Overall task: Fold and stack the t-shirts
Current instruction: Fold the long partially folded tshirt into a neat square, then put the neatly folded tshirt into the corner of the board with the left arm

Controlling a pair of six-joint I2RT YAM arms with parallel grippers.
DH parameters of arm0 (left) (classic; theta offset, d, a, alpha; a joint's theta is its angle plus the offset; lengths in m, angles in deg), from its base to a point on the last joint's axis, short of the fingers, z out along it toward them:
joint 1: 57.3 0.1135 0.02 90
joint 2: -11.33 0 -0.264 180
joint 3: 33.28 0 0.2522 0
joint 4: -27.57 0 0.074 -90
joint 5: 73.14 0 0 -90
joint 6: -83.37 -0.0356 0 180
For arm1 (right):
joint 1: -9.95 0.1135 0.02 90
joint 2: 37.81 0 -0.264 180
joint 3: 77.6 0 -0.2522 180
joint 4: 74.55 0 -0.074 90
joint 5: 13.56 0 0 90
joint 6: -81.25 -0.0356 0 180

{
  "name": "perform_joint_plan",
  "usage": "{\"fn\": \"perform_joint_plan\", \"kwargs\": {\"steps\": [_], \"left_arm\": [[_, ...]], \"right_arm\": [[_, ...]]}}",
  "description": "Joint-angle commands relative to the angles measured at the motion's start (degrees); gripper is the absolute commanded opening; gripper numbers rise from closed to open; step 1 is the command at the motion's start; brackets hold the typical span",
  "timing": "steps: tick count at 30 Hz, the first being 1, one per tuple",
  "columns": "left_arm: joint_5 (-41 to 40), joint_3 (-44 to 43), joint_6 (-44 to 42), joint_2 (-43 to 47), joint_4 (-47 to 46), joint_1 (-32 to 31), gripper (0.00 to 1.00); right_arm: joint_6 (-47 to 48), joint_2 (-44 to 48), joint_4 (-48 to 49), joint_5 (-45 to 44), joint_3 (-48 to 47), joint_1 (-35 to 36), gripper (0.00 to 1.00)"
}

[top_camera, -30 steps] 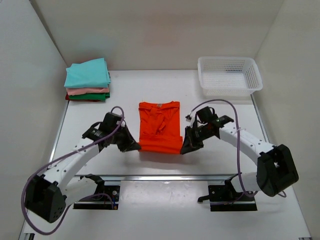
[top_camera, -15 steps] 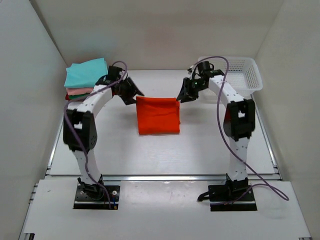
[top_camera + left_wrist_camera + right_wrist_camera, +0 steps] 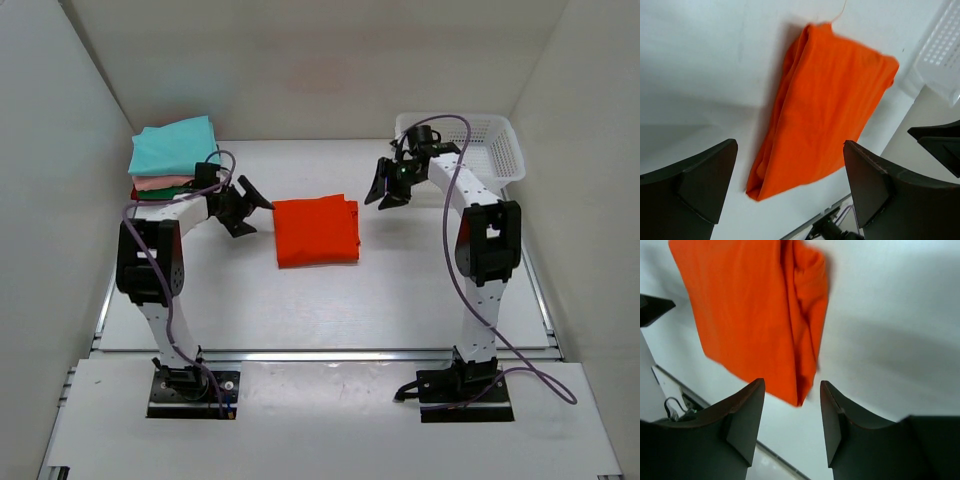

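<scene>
Top view, clock directions read from the table centre, 12 = far wall.

- Bright orange-red cloth t-shirt (image 3: 317, 231): folded to a near-square packet, lying flat at the centre of the white table (image 3: 300, 300). Nothing is touching it.
- Stack of folded t-shirts (image 3: 175, 160) (teal on top, then pink, green, dark red): at 10 o'clock, well apart from the orange-red packet.
- White plastic mesh basket (image 3: 455, 122): at 2 o'clock.
- Left gripper (image 3: 243, 207): between 9 and 10 o'clock of the packet, just beside its left edge. Jaws spread wide and empty; the wrist view shows the shirt lying beyond the fingers, not between them.
- Right gripper (image 3: 385, 187): at 2 o'clock of the packet, near its far right corner. Jaws parted and released, with no cloth in the gap.

Judgement: folding looks done; the transfer onto the stack remains.

Risks:
1. The right wrist view shows loose, bunched layers along one edge. A pinch that takes only the top layer would probably peel the fold open on lifting.
2. Uneven lifting by the two arms could let the packet sag in the middle and lose its shape.
3. The left forearm runs close beside the stack, so a wide swing might nudge the teal top layer askew.
4. Placing the packet off-centre could leave overhang and tip the pile.
</scene>
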Motion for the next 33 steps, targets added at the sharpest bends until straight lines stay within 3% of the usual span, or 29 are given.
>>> {"fn": "perform_joint_plan", "kwargs": {"steps": [1,8,15,21,25,29,30,31,32,33], "left_arm": [[2.1,4.8,-2.4,7.9,-5.1,-0.5,0.99],[-6.8,3.3,-7.2,4.5,-1.6,-5.2,0.99],[-20.9,-8.5,-12.5,-5.2,9.8,-13.8,0.99],[-26.9,-13.8,-16.2,-11.7,20.1,-17.2,0.99],[-26.5,-10.6,-17.8,-11.1,18.9,-16.8,0.99],[-27.3,-13.5,-19.4,-12.9,20.9,-18.7,0.99],[-27.3,-14.5,-20.2,-14.2,21.6,-19.4,0.96],[-27.0,-14.8,-21.3,-15.4,22.5,-19.9,0.85],[-26.7,-14.9,-21.4,-15.8,22.5,-19.9,0.62],[-26.3,-14.9,-20.8,-16.1,22.6,-19.8,0.32]], "right_arm": [[0.9,7.1,5.5,1.1,7.3,0.9,0.46],[2.0,14.8,4.8,0.7,15.9,0.9,0.4],[2.3,16.8,3.2,0.0,16.3,0.1,0.38],[2.1,19.1,3.9,0.0,18.0,-0.8,0.38],[1.5,20.4,4.9,0.3,19.3,-1.9,0.37],[1.2,20.8,5.1,0.9,19.9,-2.7,0.37],[1.3,20.9,5.4,0.9,19.6,-2.8,0.37],[1.5,20.6,5.1,0.6,19.6,-2.7,0.37],[1.5,21.0,5.3,1.2,19.6,-3.1,0.37],[1.4,20.5,5.3,1.2,19.3,-3.2,0.36]]}}
